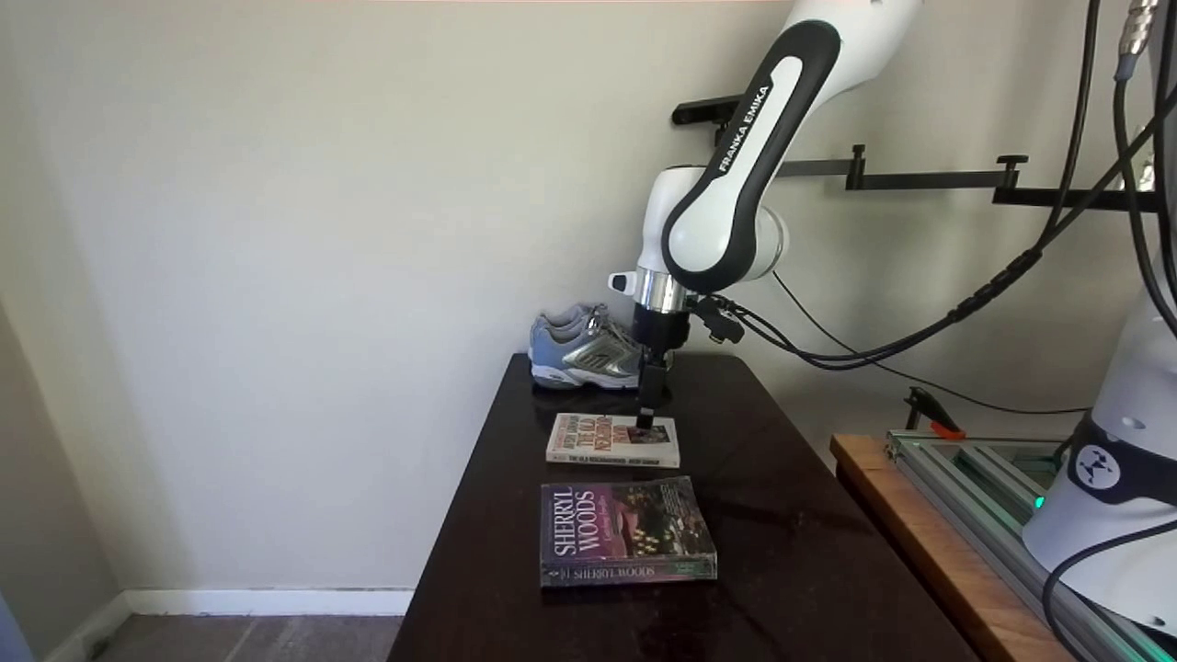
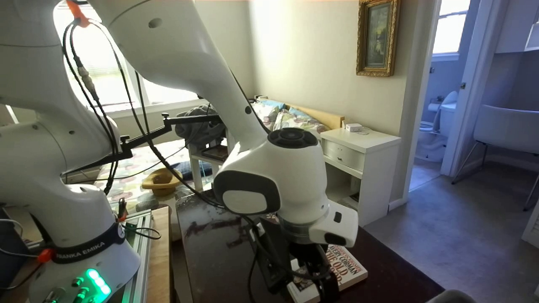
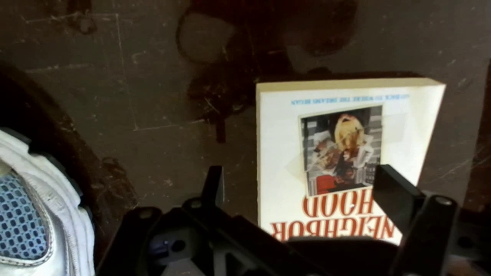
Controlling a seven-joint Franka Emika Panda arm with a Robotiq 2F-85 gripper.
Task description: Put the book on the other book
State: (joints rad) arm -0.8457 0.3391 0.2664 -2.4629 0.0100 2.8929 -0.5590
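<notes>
One small cream-white paperback (image 1: 611, 443) is lying on the dark-brown wooden tabletop (image 1: 791, 552) in an exterior view, beside one thick purple-and-green paperback (image 1: 630, 524), presumably its destination, while one white arm (image 2: 290, 181) is partly hiding it in an exterior view, and in the wrist view two empty jaws are standing wide apart, probably to span it.
</notes>
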